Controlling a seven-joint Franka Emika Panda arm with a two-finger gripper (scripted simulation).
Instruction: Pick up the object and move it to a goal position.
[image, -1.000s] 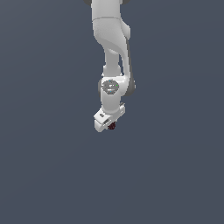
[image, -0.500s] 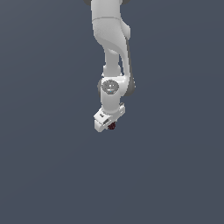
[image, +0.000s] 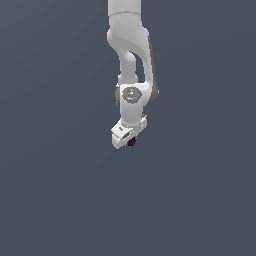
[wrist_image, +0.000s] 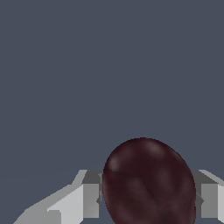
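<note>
my gripper pinches the maroon object squarely between both fingers, jaws pressed against its sides, its long axis running between them.

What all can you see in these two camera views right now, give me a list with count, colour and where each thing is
object: one, dark red-maroon, roundish, sitting between the gripper's fingers in the wrist view; in the exterior view only a small dark spot shows at the gripper's tip
background surface: one, plain dark blue-grey, filling both views; no other items show on it
robot arm: one, white, coming down from the top edge of the exterior view
gripper: one, white with grey fingers, at the arm's lower end near the middle of the exterior view, closed around the object
</note>
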